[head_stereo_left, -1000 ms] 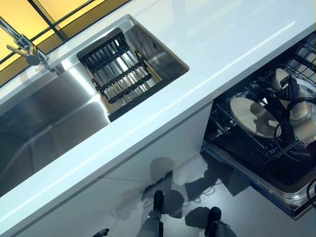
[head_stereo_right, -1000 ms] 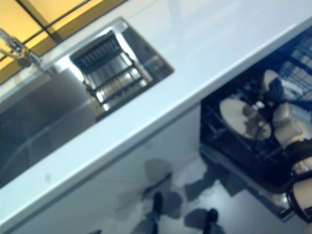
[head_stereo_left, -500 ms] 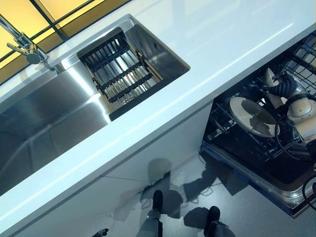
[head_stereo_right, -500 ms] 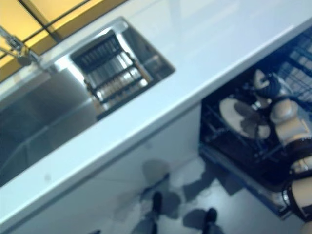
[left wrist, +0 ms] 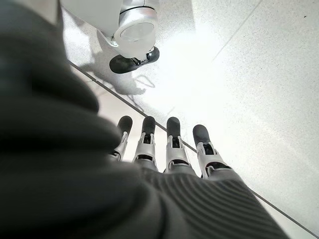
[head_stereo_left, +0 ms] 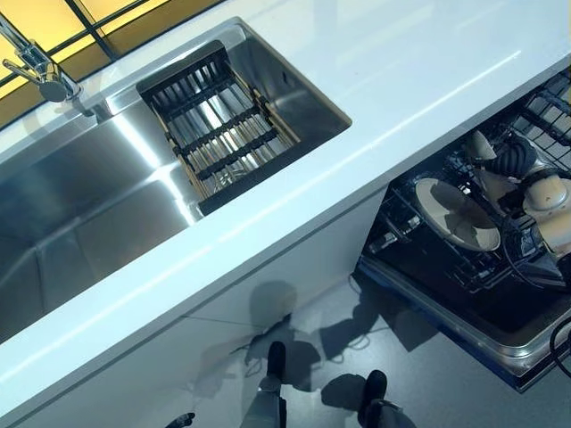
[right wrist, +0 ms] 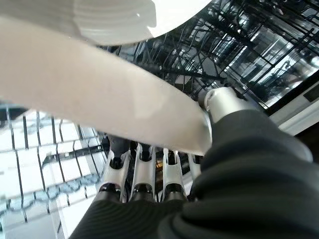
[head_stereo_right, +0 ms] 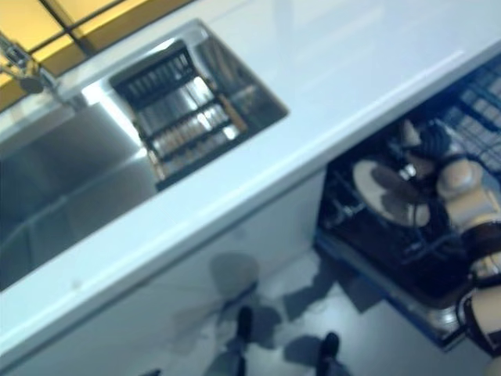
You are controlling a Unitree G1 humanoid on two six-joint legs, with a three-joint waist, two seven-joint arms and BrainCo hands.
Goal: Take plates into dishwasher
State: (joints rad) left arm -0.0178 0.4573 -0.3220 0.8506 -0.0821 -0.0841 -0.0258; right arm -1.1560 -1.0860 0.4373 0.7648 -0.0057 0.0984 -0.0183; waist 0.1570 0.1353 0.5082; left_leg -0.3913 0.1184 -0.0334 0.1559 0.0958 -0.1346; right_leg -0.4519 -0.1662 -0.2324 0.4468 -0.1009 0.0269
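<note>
A cream plate [head_stereo_left: 451,218] lies tilted in the lower rack [head_stereo_left: 397,234] of the open dishwasher, under the counter at the right. My right hand [head_stereo_left: 510,160] holds a second plate, beyond the first. In the right wrist view the second plate [right wrist: 99,99] runs between the thumb [right wrist: 222,102] and the row of fingers [right wrist: 144,174], which pinch its rim over the black rack wires. My left hand [left wrist: 174,149] hangs over the grey floor with straight fingers, holding nothing.
A white counter [head_stereo_left: 401,62] crosses the view above the dishwasher. A steel sink [head_stereo_left: 80,196] holds a black slatted drainer [head_stereo_left: 219,125], with a faucet [head_stereo_left: 40,71] at the far left. The dishwasher's pulled-out rack edge [head_stereo_left: 482,334] juts over the floor.
The camera has tilted a little, shifting the sink upward. My right hand has moved slightly left along the rack with the second plate. The plate in the rack has stayed in place.
</note>
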